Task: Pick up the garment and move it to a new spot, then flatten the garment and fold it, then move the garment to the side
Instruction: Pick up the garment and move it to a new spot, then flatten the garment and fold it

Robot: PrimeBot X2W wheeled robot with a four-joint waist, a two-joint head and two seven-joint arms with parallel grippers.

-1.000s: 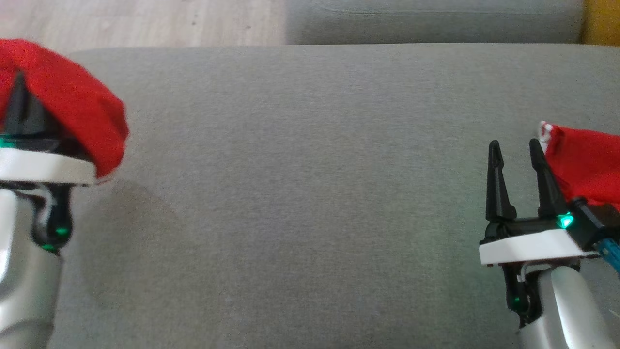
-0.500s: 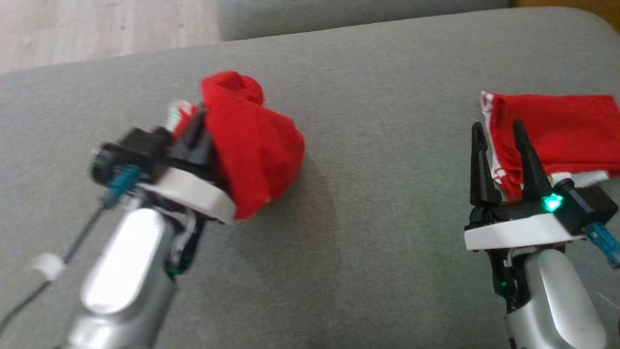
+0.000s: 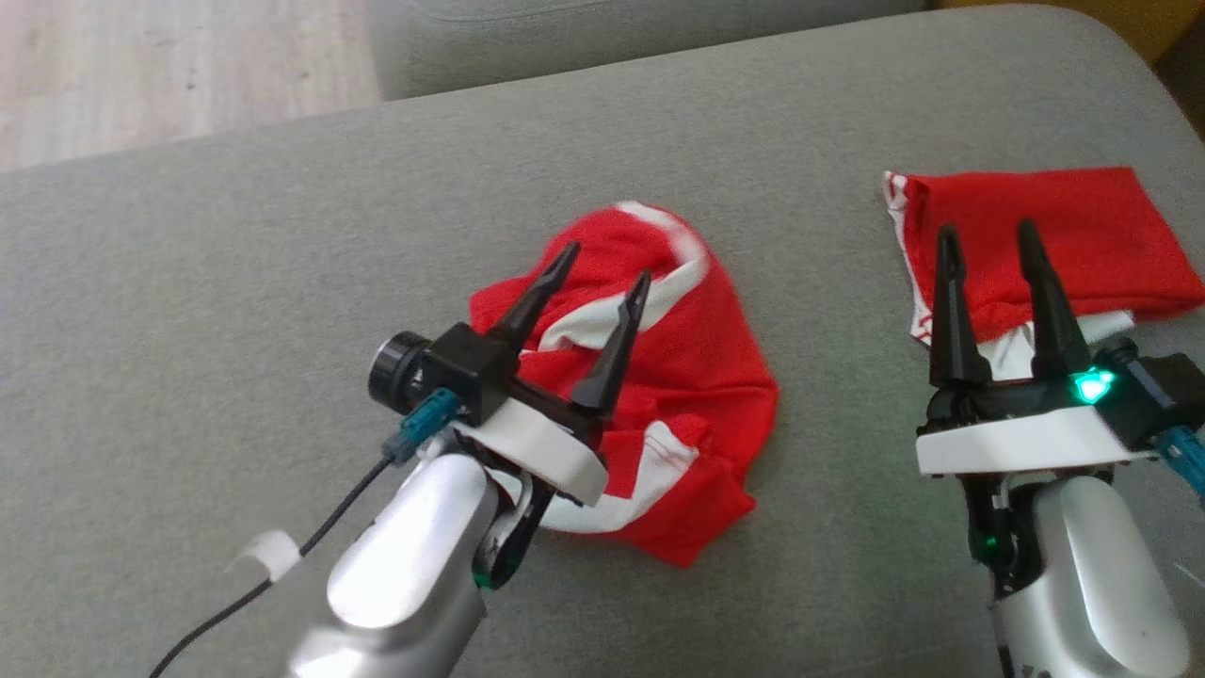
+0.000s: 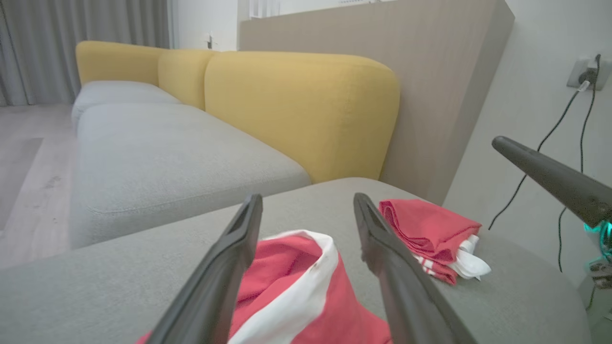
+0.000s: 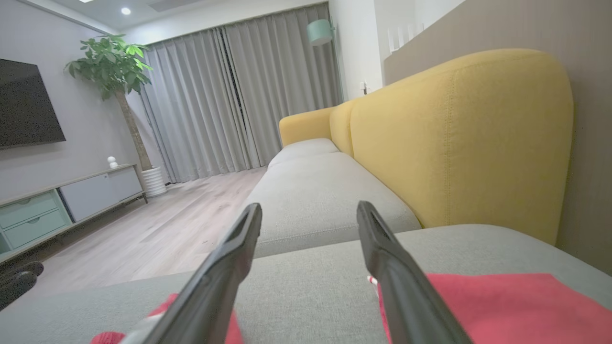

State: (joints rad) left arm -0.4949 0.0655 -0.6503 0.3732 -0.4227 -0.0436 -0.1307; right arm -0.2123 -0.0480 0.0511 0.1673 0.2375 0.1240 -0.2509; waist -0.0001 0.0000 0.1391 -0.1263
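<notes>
Jaws of left gripper (image 3: pixel 610 262) wide apart, empty, over garment (image 3: pixel 715 377).

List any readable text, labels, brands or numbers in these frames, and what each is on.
No readable text in any view.
Crumpled red and white garment: plain white bands, no lettering showing.
Folded red garment: no print or tag text visible.
Left gripper and right gripper: no legible markings.
TV: screen dark, no logo readable.
</notes>
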